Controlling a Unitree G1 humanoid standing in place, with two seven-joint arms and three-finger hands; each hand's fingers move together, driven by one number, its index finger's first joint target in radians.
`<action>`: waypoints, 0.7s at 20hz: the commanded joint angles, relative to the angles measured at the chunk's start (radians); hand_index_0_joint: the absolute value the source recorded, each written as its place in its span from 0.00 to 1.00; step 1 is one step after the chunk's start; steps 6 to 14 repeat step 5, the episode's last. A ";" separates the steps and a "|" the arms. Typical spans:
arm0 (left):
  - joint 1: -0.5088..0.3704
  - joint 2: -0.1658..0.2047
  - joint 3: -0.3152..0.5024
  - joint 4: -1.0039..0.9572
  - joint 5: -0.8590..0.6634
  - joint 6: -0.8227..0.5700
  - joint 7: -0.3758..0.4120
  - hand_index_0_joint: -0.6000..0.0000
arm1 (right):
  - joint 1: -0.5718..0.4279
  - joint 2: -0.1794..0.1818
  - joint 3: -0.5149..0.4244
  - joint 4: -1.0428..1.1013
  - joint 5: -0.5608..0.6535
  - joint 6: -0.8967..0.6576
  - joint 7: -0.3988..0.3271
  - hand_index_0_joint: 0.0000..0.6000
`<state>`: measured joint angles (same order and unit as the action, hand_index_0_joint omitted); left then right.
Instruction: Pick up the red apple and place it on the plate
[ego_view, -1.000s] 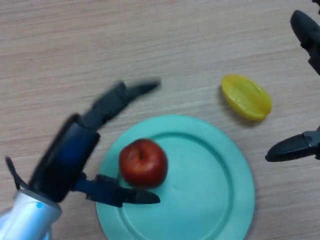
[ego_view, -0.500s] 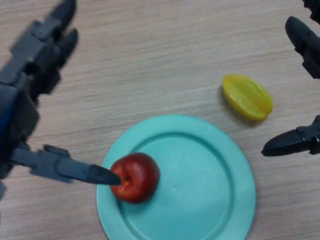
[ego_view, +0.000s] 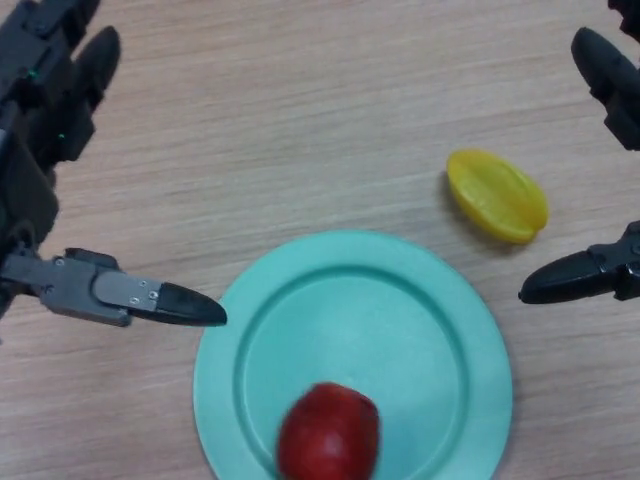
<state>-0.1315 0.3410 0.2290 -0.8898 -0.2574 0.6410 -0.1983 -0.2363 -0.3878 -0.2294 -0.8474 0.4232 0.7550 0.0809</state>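
Only the head view to go on here. The red apple (ego_view: 328, 432) is sitting on the teal plate (ego_view: 440, 330), down at the near edge of it, a bit left of centre, partly cut off by the bottom of the picture. So placement looks basically done, though it's close enough to the rim that I'd worry about it rolling.

Left hand (ego_view: 40, 170) is at the left side, off the plate, fingers straight and spread with the thumb pointing toward the plate rim, holding nothing. Right hand (ego_view: 610, 170) is at the right edge, also spread out and empty, thumb poking in near the plate's right side. A yellow starfruit-looking thing (ego_view: 497, 194) lies on the wooden table (ego_view: 300, 120), beyond the plate on the right, just clear of it.

Handling-wise, my guess: the apple is round, smooth and firm, probably light, and it'll roll at the slightest nudge on that slick plate. If it needs re-grabbing, I'd pinch it across the widest part, thumb on one side and fingers opposite, not from the top.

No brands, labels or writing anywhere that I can read.
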 joint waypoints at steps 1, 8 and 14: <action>-0.031 0.028 0.032 -0.052 0.039 -0.072 0.005 1.00 | -0.013 -0.043 -0.043 -0.058 -0.068 -0.183 0.030 0.00; -0.020 0.012 0.002 -0.064 0.104 -0.094 -0.018 1.00 | 0.004 -0.015 -0.038 -0.040 -0.108 -0.232 0.082 0.00; -0.020 0.012 0.002 -0.064 0.104 -0.094 -0.018 1.00 | 0.004 -0.015 -0.038 -0.040 -0.108 -0.232 0.082 0.00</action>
